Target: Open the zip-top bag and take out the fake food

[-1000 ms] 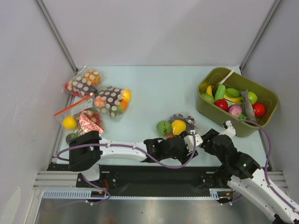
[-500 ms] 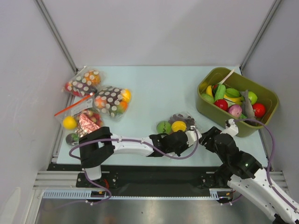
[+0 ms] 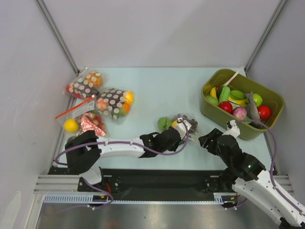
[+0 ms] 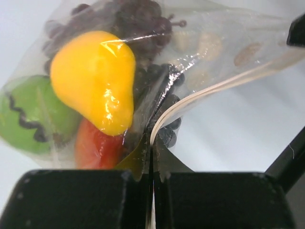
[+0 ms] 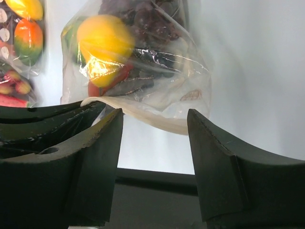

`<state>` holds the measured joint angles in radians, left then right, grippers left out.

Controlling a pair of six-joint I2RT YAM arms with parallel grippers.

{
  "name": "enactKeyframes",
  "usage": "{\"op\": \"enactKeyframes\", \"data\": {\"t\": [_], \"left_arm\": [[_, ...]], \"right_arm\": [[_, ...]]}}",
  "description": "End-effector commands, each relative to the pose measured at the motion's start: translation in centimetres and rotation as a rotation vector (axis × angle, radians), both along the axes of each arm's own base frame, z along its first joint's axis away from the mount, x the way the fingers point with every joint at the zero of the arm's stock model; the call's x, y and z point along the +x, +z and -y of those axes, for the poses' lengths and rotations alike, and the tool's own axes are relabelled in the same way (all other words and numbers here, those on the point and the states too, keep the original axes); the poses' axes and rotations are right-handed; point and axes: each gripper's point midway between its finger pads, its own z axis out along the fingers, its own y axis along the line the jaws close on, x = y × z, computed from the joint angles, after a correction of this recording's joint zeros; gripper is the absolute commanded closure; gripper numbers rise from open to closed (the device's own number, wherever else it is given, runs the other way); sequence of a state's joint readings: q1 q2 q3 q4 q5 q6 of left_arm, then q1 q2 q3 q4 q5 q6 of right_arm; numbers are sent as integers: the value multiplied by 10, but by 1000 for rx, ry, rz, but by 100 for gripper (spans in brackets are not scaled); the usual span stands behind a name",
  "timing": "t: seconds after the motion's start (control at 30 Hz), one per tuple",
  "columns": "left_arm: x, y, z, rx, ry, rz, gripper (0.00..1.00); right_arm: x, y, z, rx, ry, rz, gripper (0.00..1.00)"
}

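The clear zip-top bag (image 3: 185, 122) lies mid-table with the fake food inside. In the left wrist view I see a yellow pear (image 4: 95, 78), a green round fruit (image 4: 26, 114), an orange-red piece (image 4: 95, 148) and dark grapes (image 4: 138, 19). My left gripper (image 3: 182, 130) is shut on the bag's whitish zip edge (image 4: 190, 98), pinching it between the jaws (image 4: 151, 148). My right gripper (image 3: 204, 139) stands open just right of the bag. In the right wrist view the bag's edge (image 5: 162, 119) hangs just above the gap of the open right gripper (image 5: 155, 121).
An olive-green bin (image 3: 215, 117) of loose toy fruit stands at the right. At the left lie two dark white-dotted bags (image 3: 112, 102) (image 3: 86, 83) and a bag with a red zip strip (image 3: 81, 119). The left arm lies across the near table.
My left gripper has shut on the bag's zip edge and drawn back left. The bag shifted slightly away and left. The right gripper stayed open and in place.
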<state>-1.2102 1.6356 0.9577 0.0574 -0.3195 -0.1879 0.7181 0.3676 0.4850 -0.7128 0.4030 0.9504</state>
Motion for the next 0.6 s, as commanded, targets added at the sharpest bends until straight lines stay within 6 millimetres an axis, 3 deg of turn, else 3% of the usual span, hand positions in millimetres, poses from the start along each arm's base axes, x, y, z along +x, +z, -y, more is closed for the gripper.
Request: {"op": "enactKeyframes", "data": {"t": [0.0, 0.17, 0.43, 0.57], "left_arm": [[14, 32, -7, -102, 102, 45, 100], [13, 35, -9, -115, 109, 51, 100], [21, 36, -19, -74, 137, 91, 100], [17, 40, -14, -98, 109, 83, 100]], "right_arm": [[5, 20, -19, 83, 39, 27, 39], [5, 12, -22, 92, 36, 9, 39], [2, 39, -1, 41, -2, 67, 40], [0, 28, -2, -1, 26, 38, 40]]}}
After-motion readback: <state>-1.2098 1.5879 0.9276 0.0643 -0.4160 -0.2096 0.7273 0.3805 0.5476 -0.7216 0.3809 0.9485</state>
